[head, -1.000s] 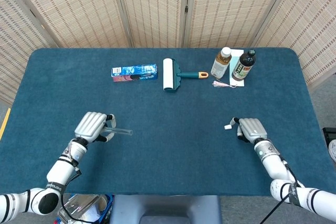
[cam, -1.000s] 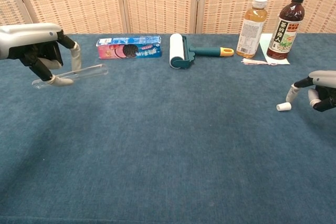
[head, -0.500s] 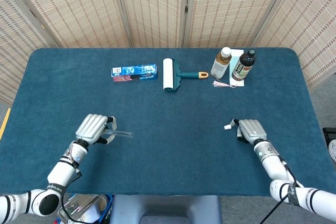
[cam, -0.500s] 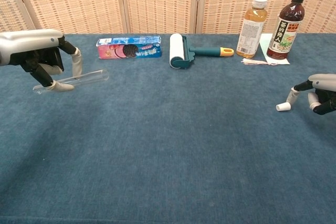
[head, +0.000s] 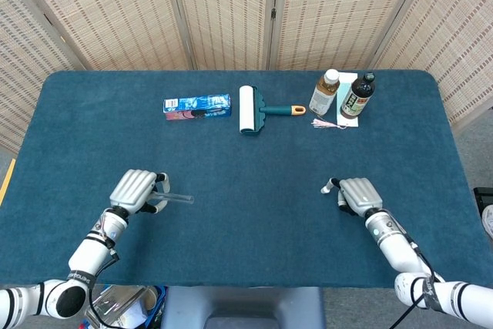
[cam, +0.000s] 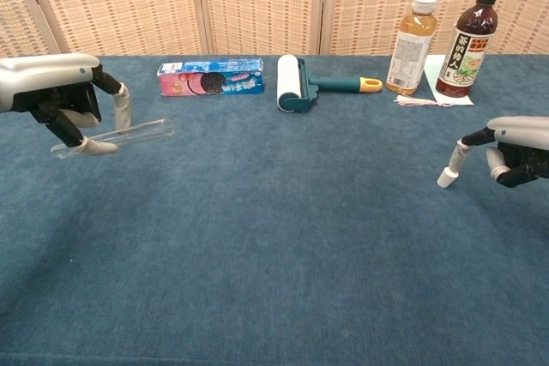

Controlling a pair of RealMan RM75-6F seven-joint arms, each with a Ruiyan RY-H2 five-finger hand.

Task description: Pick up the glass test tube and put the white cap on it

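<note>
Bare table [cam: 283, 212] between hands; lint roller [cam: 290, 83] far back.

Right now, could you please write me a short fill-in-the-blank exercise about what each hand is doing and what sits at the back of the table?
The left hand holds the glass ____.
The right hand touches the white ____ with a fingertip.
The lint roller lies between the cookie box and the two ____.

Missing words: tube; cap; bottles
</note>
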